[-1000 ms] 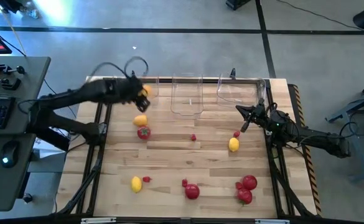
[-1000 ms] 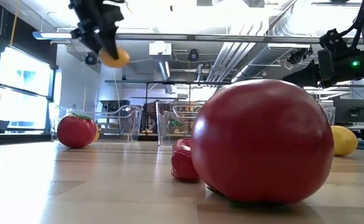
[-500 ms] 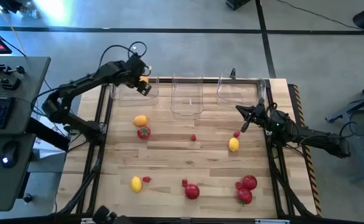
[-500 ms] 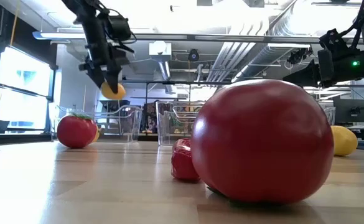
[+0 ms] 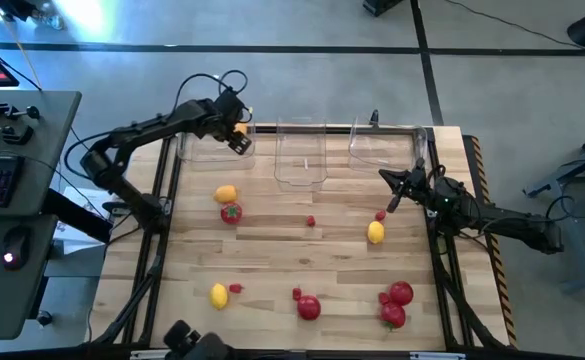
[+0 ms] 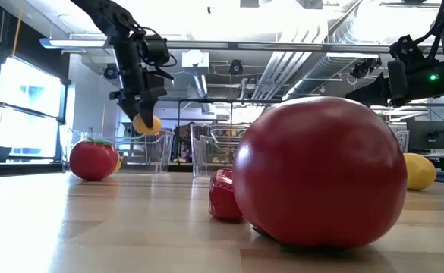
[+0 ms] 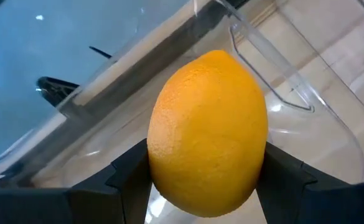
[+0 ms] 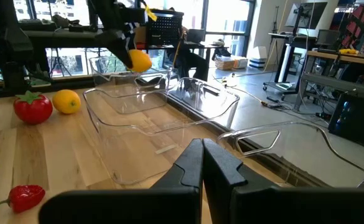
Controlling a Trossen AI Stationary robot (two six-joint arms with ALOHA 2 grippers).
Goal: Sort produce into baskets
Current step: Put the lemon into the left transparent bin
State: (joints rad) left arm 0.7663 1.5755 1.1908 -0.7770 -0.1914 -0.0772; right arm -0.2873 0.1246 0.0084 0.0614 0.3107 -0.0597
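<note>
My left gripper (image 5: 237, 136) is shut on an orange-yellow lemon (image 7: 206, 134) and hangs over the left clear basket (image 5: 210, 148) at the table's far edge. Two more clear baskets, the middle one (image 5: 300, 158) and the right one (image 5: 380, 148), stand beside it. On the wood lie a lemon (image 5: 227, 194) next to a green-topped tomato (image 5: 231, 212), a second lemon (image 5: 375, 232), a third lemon (image 5: 218, 295), round red fruits (image 5: 309, 307) (image 5: 401, 293) and small red peppers (image 5: 311, 221). My right gripper (image 5: 392, 197) waits shut at the table's right side. My left gripper pinches the lemon between its two fingers, one finger (image 7: 129, 180) on each of its two opposite sides (image 7: 163, 174) about its widest part. The fingers slant steeply down from above. The lemon (image 6: 146, 123) hangs clear of the table, above the left basket's rim.
A large red tomato (image 6: 320, 171) lies close in front of the low camera, with a small red pepper (image 6: 223, 196) beside it. A desk with keyboard and mouse (image 5: 2, 180) stands left of the table.
My left gripper has carried the lemon toward the table's far edge and a little right, and has sunk and tipped further down, coming over the left basket. It stays shut on the lemon throughout.
</note>
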